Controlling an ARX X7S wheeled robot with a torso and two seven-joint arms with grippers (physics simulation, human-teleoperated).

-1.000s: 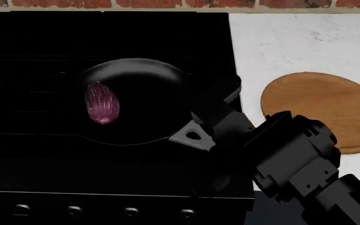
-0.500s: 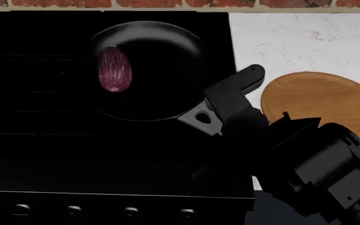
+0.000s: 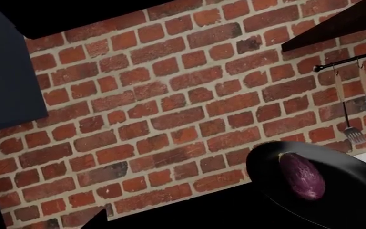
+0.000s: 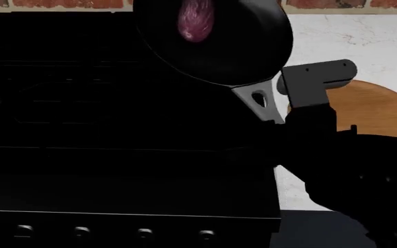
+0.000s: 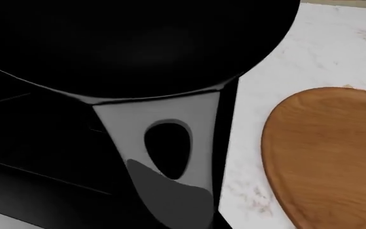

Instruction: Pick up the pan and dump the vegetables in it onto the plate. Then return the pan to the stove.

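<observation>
Rising clear of the stove (image 4: 116, 134) in the head view, the pan (image 4: 219, 46) now hangs higher and further right than half a second ago, heading for the plate (image 4: 374, 111); the lift looks done, the carry under way. The eggplant (image 4: 196, 20) lies inside the pan near its far rim. The right gripper (image 4: 291, 106) is clamped on the grey handle (image 4: 259, 101).

Left wrist view: pan (image 3: 316, 191) seen against a brick wall (image 3: 157, 105), eggplant (image 3: 302, 174) inside. The left gripper's state cannot be told.

Right wrist view: handle (image 5: 167, 157) held close, pan (image 5: 138, 43) above the stove edge, plate (image 5: 332, 157) bare, beside it on the counter (image 5: 310, 52).
</observation>
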